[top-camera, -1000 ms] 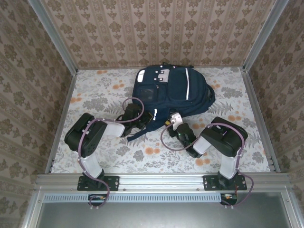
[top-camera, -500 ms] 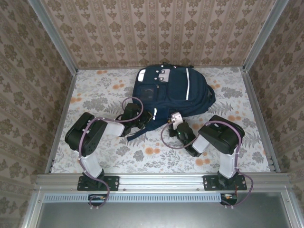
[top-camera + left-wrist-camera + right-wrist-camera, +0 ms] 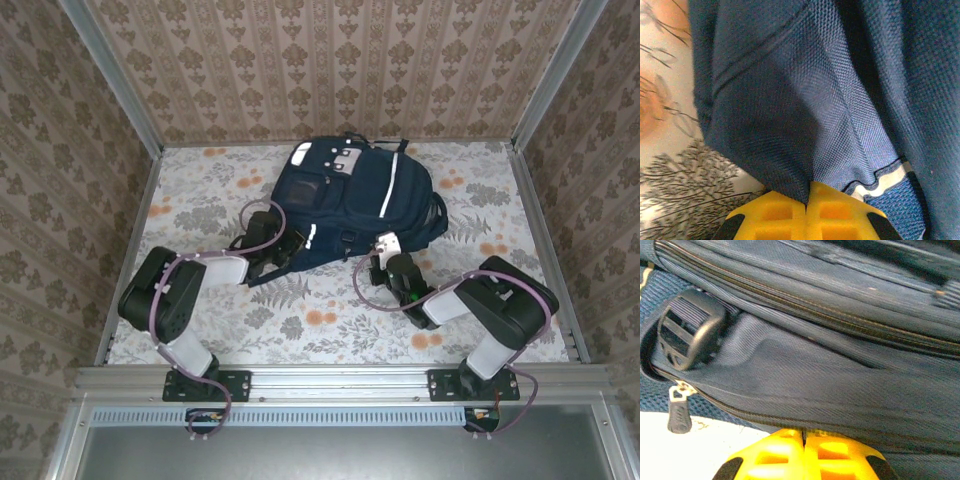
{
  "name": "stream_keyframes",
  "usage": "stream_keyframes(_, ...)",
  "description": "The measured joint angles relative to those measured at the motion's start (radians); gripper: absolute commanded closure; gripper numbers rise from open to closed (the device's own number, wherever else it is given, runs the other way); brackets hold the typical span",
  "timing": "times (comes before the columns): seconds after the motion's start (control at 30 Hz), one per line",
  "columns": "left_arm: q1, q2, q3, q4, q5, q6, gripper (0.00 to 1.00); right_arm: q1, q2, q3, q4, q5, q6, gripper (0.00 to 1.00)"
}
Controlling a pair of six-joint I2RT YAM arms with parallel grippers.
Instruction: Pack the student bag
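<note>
Student bag [image 3: 355, 195] lay in the middle of the worktop [image 3: 200, 200], nearer to the far edge than to the near one, with its top a little turned toward the far right corner; its near rim was at both of my pincers.

The left gripper [image 3: 807, 200] had its yellow fingers pressed together on a fold of the navy fabric, close beside the white reflective stripe [image 3: 885, 182]. The right gripper [image 3: 803, 432] was also pressed together, at the lower seam under the zip line; as far as I could judge a little fabric was between the fingers, but I could not be sure how much.

My worry was the thin hold: both pinches took only an edge of cloth, so I judged that a strong or uneven pull could let one side slip out, and then the bag would turn around the other pincer. The black buckle [image 3: 687, 327] and the zipper pull [image 3: 679, 415] hung just beside the right fingers and could catch on them; a dark strap [image 3: 265, 280] trailed on the worktop near the left wrist and might be dragged under it.

For room, the patterned walls [image 3: 60, 150] stood on the left, far and right edges; the bag's top was near the far wall, so pushing there seemed unwise. Bare surface was at both sides of the bag and along the near edge between the arms; drawing toward the near edge looked the safer way.
</note>
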Motion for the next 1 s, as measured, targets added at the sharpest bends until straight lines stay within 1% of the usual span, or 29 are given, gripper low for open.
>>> stream_keyframes(0.13, 0.016, -0.047, 0.005, -0.078, -0.032, 0.03, 1.0, 0.002, -0.054, 0.003, -0.092, 0.005, 0.029, 1.0)
stream_keyframes(0.2, 0.019, -0.059, 0.014, -0.11, -0.044, 0.044, 1.0, 0.001, -0.071, 0.007, -0.12, -0.028, 0.041, 0.99)
stream_keyframes(0.3, 0.018, -0.059, 0.024, -0.135, -0.057, 0.056, 1.0, 0.005, -0.068, 0.016, -0.129, -0.111, 0.053, 0.89)
stream_keyframes(0.33, 0.014, -0.057, 0.024, -0.134, -0.057, 0.056, 1.0, 0.01, -0.059, 0.024, -0.129, -0.135, 0.057, 0.82)
stream_keyframes(0.37, 0.01, -0.052, 0.024, -0.129, -0.057, 0.056, 1.0, 0.016, -0.047, 0.034, -0.126, -0.154, 0.06, 0.78)
stream_keyframes(0.43, 0.004, -0.035, 0.024, -0.114, -0.057, 0.055, 1.0, 0.035, -0.013, 0.048, -0.103, -0.182, 0.06, 0.73)
stream_keyframes(0.53, -0.014, -0.008, 0.024, -0.096, -0.055, 0.048, 1.0, 0.06, 0.06, 0.048, -0.026, -0.201, 0.057, 0.61)
stream_keyframes(0.57, -0.024, -0.006, 0.023, -0.095, -0.053, 0.047, 1.0, 0.071, 0.094, 0.045, 0.014, -0.2, 0.051, 0.58)
stream_keyframes(0.63, -0.043, -0.006, 0.022, -0.088, -0.049, 0.045, 1.0, 0.089, 0.158, 0.027, 0.109, -0.193, 0.032, 0.55)
stream_keyframes(0.77, -0.073, -0.006, 0.011, -0.067, -0.035, 0.045, 1.0, 0.122, 0.27, 0.002, 0.259, -0.136, -0.019, 0.53)
stream_keyframes(0.87, -0.08, -0.013, -0.007, -0.049, -0.029, 0.045, 1.0, 0.141, 0.307, 0.003, 0.321, -0.074, -0.045, 0.53)
stream_keyframes(1.0, -0.082, -0.019, -0.016, -0.038, -0.023, 0.045, 1.0, 0.146, 0.333, 0.022, 0.348, 0.007, -0.058, 0.53)
